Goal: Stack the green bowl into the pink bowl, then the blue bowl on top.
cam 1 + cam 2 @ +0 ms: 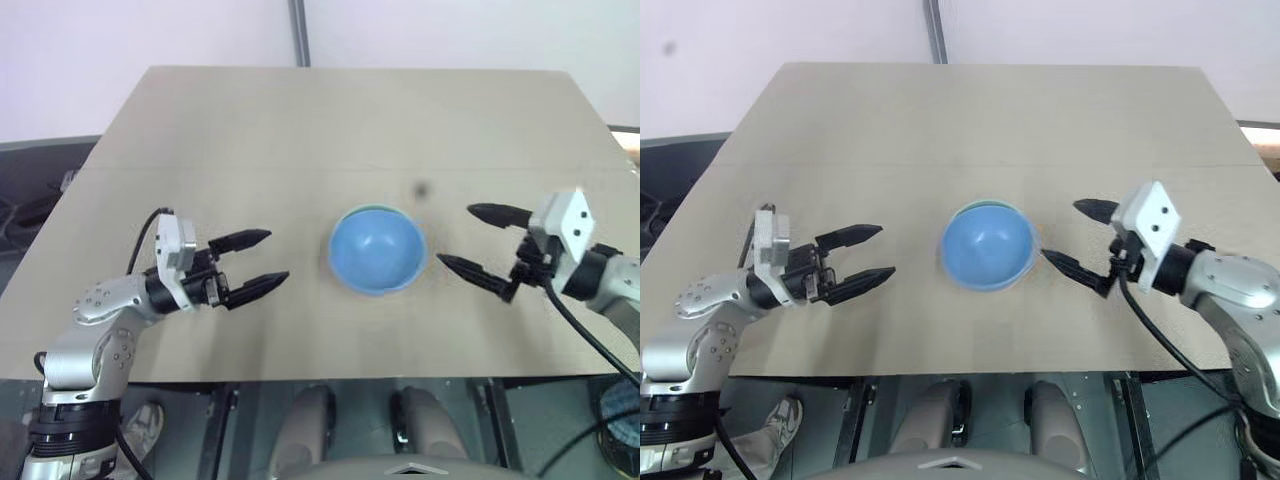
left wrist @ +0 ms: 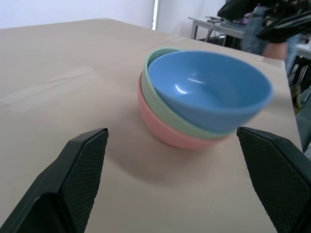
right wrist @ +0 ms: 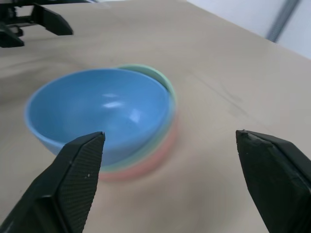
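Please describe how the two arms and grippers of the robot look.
Both arms are silver-grey metal. The left gripper and right gripper each have two black pointed fingers with textured inner pads, a white block behind them, and a black cable along the wrist.

A big bench (image 1: 300,130) with a plain light-brown top takes up most of the head views. Its top is smooth and flat. A faint line (image 1: 200,165) runs across it from 9 o'clock to 3 o'clock, a bit past the middle. There is a small dark smudge in the left eye view only, not on the top. Behind the bench is a pale wall (image 1: 150,35). A thin grey pole (image 1: 298,32) stands up at 12 o'clock, just behind the far edge. At 9 o'clock, beside the bench, something dark grey (image 1: 35,185) sits lower down.
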Controlling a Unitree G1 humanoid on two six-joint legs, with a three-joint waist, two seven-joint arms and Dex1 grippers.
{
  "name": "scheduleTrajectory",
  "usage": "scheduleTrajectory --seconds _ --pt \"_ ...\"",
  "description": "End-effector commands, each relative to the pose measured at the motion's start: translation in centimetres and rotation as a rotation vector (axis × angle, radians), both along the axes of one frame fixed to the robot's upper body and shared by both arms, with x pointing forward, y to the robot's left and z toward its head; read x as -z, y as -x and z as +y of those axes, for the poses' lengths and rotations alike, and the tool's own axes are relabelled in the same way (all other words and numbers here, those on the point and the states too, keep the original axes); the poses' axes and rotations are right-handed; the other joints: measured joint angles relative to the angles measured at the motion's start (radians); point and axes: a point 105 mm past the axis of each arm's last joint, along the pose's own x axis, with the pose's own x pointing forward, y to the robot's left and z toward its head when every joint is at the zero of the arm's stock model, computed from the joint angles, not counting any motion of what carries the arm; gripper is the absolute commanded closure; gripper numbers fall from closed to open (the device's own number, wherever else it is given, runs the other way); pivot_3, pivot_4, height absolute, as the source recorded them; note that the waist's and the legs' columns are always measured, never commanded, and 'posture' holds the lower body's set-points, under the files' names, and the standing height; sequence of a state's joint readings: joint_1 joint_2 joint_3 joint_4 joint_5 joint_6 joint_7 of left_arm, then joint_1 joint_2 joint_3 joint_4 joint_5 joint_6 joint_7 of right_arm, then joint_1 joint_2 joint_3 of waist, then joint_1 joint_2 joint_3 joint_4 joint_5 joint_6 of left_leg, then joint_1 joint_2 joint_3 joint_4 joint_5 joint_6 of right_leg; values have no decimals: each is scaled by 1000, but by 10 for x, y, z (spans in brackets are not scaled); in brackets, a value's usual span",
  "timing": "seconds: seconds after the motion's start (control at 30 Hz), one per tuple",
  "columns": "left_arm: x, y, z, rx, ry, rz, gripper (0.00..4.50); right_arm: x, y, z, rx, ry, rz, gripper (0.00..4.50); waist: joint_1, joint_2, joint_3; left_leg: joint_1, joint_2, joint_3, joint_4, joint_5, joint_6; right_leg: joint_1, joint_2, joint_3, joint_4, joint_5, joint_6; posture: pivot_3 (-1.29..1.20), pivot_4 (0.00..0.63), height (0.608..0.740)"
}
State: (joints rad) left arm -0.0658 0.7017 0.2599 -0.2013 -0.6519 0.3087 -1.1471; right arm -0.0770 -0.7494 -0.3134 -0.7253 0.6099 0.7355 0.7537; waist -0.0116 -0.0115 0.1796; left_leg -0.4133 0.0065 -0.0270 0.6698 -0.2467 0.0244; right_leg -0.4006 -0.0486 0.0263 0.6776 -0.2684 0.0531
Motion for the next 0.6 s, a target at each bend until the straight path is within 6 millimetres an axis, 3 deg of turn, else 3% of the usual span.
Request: scheduleTrajectory --seconds 0.03,0.17,0.27,0.6 --pt "-6 9 3 -20 -41 -34 0 -6 25 -23 22 56 24 82 1 0 0 0 0 0 0 0 0 0 0 0 0 0 0 0 150 740" --pt "-5 26 10 5 -59 -7 0 5 46 -50 70 119 125 82 1 -1 -1 0 0 0 0 0 0 2 0 0 -1 0 0 0 150 740" --pt "-5 32 14 5 -83 9 0 5 47 -64 116 145 122 82 -1 -1 -1 2 1 1 1 0 0 3 1 1 -2 0 0 0 150 740" --pt "-8 41 17 12 -107 17 0 1 42 -62 92 156 101 82 2 -1 -1 5 2 3 1 0 0 6 1 2 -2 -1 0 0 150 740"
